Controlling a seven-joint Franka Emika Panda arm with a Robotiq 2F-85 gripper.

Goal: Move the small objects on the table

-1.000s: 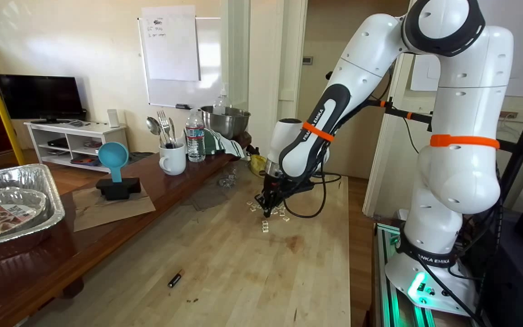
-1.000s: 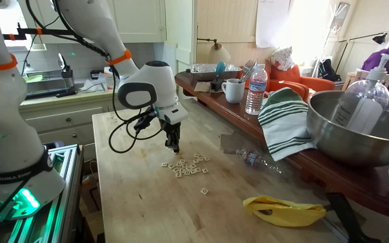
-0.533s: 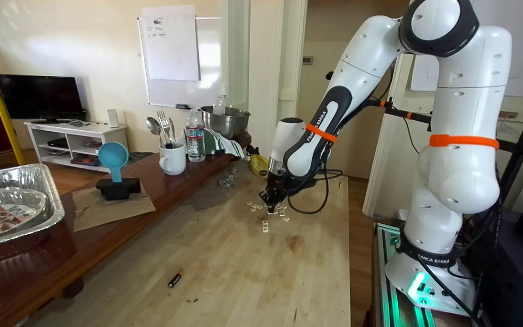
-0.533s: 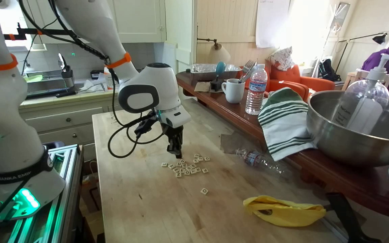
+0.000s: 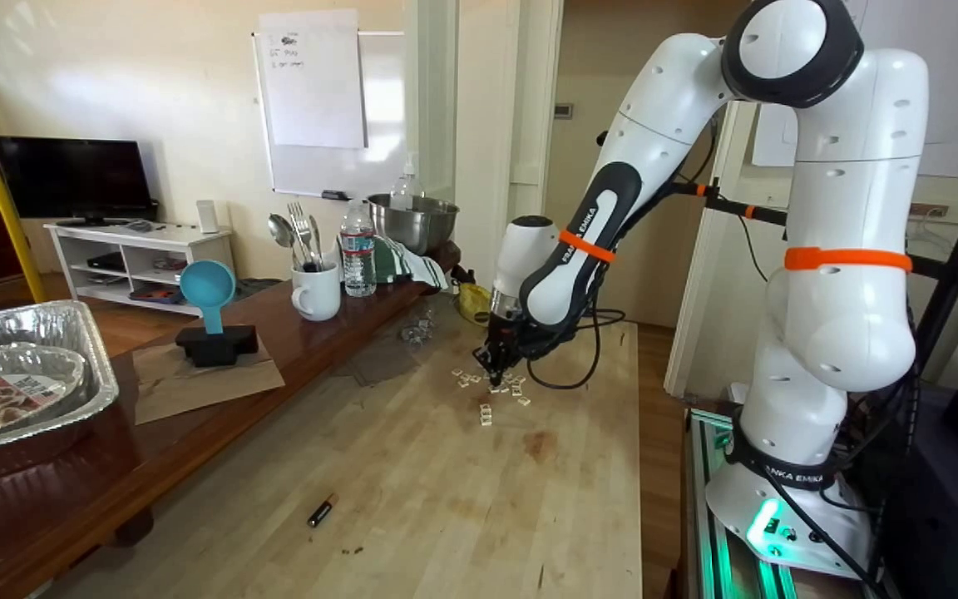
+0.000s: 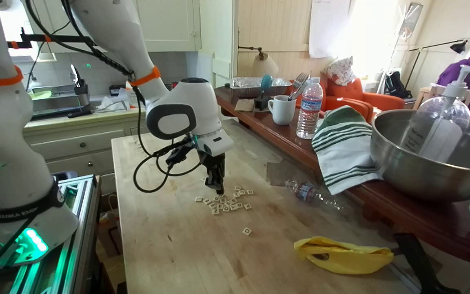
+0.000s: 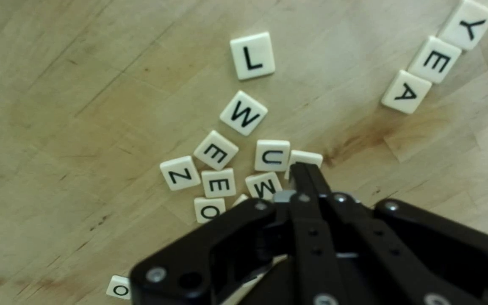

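The small objects are cream letter tiles [image 7: 272,155] lying loosely on the wooden table [image 7: 79,148]. The cluster shows in both exterior views [image 6: 226,208] [image 5: 516,391]. A row of three tiles [image 7: 434,59] lies at the upper right in the wrist view, and a lone O tile [image 7: 119,287] at the lower left; it also shows in an exterior view [image 6: 247,231]. My gripper [image 7: 305,167] points down with its fingertips together, nothing seen between them. The tips partly cover one tile; I cannot tell whether they touch it. The gripper body hides more tiles.
A yellow banana-shaped pouch [image 6: 341,255] and a crushed plastic bottle [image 6: 312,192] lie on the table. A battery [image 5: 322,510] lies nearer in an exterior view. The raised dark wooden counter [image 6: 251,116] along one side bears a mug [image 6: 282,110], a water bottle [image 6: 310,108] and a steel bowl [image 6: 422,175].
My gripper has moved from beside the row of three tiles to the cluster's edge, its fingertips staying together. The tiles have not visibly moved.
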